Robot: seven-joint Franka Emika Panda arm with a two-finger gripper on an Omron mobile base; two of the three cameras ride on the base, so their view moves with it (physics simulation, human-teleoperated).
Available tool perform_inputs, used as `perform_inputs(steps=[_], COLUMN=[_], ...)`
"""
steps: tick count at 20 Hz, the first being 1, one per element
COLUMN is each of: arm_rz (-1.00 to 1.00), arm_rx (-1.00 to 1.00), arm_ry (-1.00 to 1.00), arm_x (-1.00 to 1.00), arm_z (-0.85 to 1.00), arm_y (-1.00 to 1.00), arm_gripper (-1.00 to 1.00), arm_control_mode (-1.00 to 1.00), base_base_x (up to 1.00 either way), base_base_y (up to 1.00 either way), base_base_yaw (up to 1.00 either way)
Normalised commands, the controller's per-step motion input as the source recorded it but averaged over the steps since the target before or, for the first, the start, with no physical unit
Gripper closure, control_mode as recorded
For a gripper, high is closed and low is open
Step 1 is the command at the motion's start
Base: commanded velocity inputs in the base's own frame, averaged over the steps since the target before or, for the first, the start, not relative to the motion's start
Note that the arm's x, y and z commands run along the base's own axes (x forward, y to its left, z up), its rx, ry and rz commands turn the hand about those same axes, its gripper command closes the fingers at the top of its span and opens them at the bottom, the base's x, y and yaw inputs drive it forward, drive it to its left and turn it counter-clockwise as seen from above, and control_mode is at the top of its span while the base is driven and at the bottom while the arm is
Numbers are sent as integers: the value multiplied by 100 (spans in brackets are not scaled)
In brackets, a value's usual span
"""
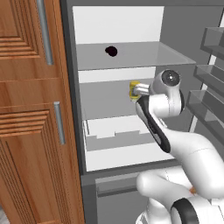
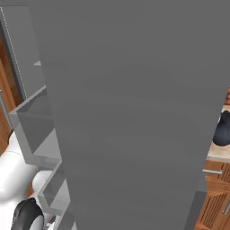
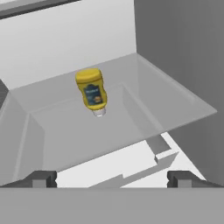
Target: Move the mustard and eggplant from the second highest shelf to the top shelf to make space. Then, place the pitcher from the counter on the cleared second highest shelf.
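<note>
Eggplant (image 1: 111,51) sits left of centre on the top shelf (image 1: 144,56), bare glass to its right. Mustard (image 3: 92,91) mid second highest shelf (image 3: 175,105), clear of the edges. Gripper (image 3: 111,178) spread wide, empty, short of the bottle. Pitcher (image 2: 222,129) on the counter (image 2: 219,152).

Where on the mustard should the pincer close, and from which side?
Grip the mustard across its yellow body, coming straight in from the open fridge front. It stands cap-down on the second highest shelf, clear all round, and the open pincer already faces it.
</note>
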Motion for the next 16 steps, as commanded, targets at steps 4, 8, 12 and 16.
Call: perform_inputs(steps=[4, 8, 12, 16], arm_rz=[6, 6, 3, 2], arm_rx=[2, 0, 0, 0], arm_ry=[-1, -4, -4, 0], arm_x=[19, 12, 18, 28], arm_z=[0, 0, 0, 0], arm_y=[0, 0, 0, 0], arm_gripper=[-100, -100, -100, -100], arm_control_mode=[-100, -100, -100, -100], base_base_x=[0, 0, 0, 0], base_base_y=[0, 0, 0, 0], base_base_yaw=[0, 0, 0, 0])
